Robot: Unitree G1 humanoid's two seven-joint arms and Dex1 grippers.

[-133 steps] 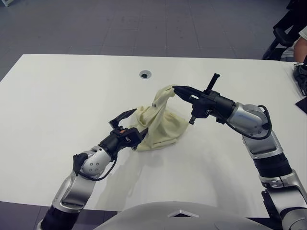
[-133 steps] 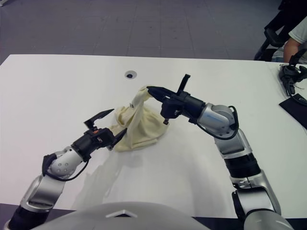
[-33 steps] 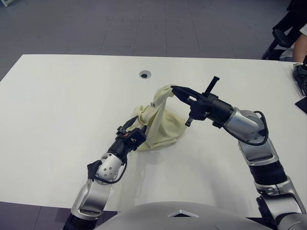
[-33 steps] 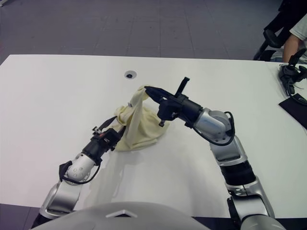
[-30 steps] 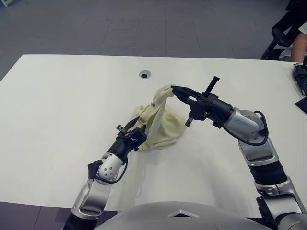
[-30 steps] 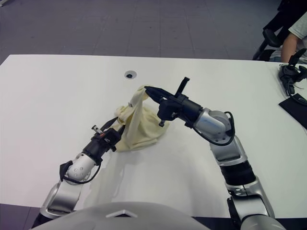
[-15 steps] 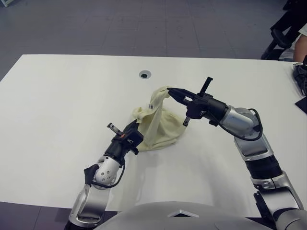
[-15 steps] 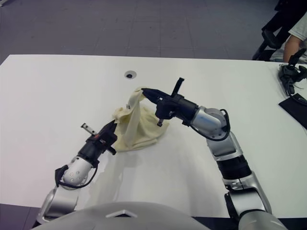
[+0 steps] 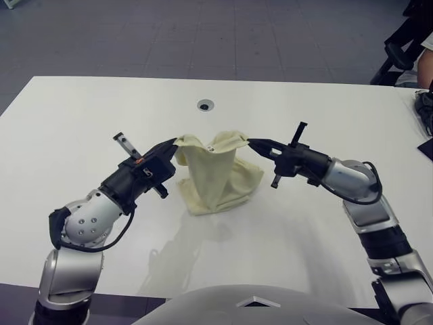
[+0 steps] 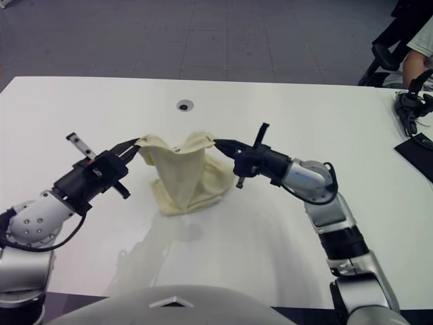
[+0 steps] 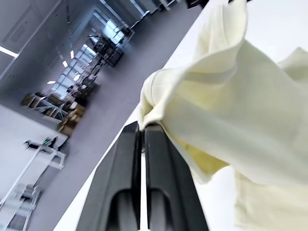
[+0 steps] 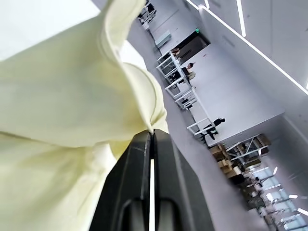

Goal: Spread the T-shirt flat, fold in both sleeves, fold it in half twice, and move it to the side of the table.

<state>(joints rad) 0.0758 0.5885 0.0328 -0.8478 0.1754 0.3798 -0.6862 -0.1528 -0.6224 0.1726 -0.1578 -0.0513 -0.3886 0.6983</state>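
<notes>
Over the white table [image 9: 81, 122], our left gripper [image 9: 174, 142] and right gripper [image 9: 251, 141] each pinch tight on the T-shirt [image 9: 216, 172].

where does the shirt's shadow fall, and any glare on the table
Left eye view: the T-shirt throws a soft grey shadow on the table toward the robot, no hard glare. Right wrist view: bright ceiling light strips behind the T-shirt.

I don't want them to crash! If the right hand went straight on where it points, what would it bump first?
The right hand is pinching the T-shirt, so more cloth comes first; beyond it, probably the left hand.
</notes>
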